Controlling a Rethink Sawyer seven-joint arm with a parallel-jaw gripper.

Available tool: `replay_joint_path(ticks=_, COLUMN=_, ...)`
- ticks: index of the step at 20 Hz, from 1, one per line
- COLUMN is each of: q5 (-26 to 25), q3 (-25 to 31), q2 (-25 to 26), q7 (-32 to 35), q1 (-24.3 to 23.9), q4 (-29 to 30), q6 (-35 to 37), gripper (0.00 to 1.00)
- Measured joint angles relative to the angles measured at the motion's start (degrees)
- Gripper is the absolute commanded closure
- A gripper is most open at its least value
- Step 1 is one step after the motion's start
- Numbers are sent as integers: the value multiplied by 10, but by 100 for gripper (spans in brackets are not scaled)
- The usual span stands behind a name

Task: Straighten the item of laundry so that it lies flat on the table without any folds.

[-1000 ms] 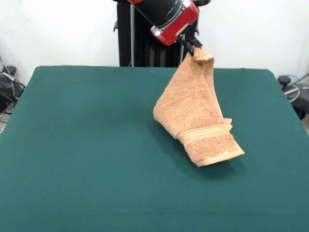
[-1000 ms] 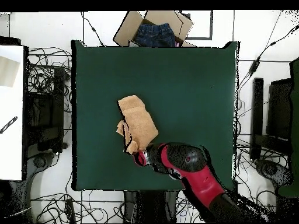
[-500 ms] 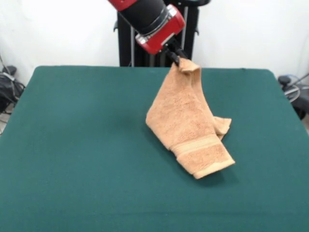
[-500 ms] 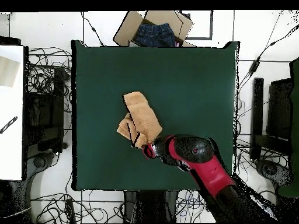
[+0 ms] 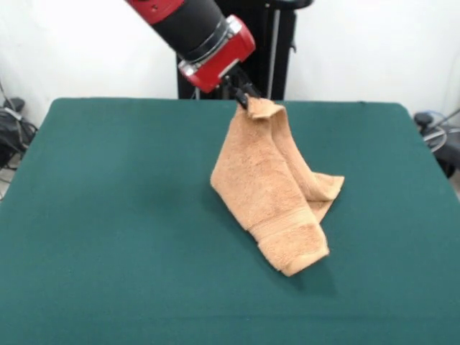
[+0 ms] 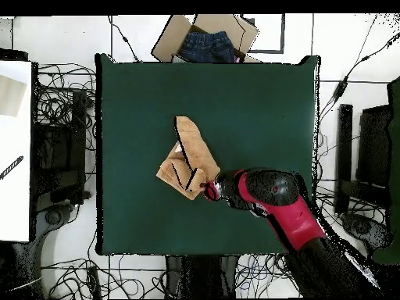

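Setting: green counter (image 5: 108, 215), white wall behind.
Pincer: pincer (image 5: 243, 98) clamped on one towel corner, lifted.
Towel: towel (image 5: 269, 183) hangs tent-like (lower end bunched on the counter, centre-right).
Progress: early; folds remain, spreading flat not yet done.

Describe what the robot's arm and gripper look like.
The arm is a thick round tube, black along its last section with red casing above it. It ends in a red collar edged by a thin silver ring. From that collar a small, slim black gripper sticks out. From overhead, the arm shows a bulky red shell with black patches and joints.
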Motion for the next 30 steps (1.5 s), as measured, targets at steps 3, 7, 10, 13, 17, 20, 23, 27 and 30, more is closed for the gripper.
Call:
replay_joint_path(ticks=3, q5=0, q3=-1, q2=9, q7=0, q1=0, q4=-19, q6=9, gripper=100)
replay_joint_path(ticks=7, q5=-8, q3=-2, q2=27, q7=0, q1=0, q4=-52, q6=22, gripper=100)
replay_joint_path(ticks=10, q5=-16, q3=-2, q2=37, q7=0, q1=-1, q4=-69, q6=27, gripper=100)
replay_joint_path(ticks=13, q5=-27, q3=-3, q2=46, q7=0, q1=-5, q4=-83, q6=33, gripper=100)
replay_joint_path(ticks=17, q5=-33, q3=-3, q2=51, q7=0, q1=-20, q4=-88, q6=35, gripper=100)
replay_joint_path(ticks=20, q5=-36, q3=-3, q2=51, q7=0, q1=-33, q4=-87, q6=34, gripper=100)
replay_joint_path(ticks=23, q5=-43, q3=-3, q2=49, q7=0, q1=-48, q4=-85, q6=34, gripper=100)
replay_joint_path(ticks=27, q5=-53, q3=-4, q2=45, q7=0, q1=-70, q4=-80, q6=34, gripper=100)
replay_joint_path(ticks=30, q5=-61, q3=-5, q2=42, q7=0, q1=-82, q4=-79, q6=34, gripper=100)
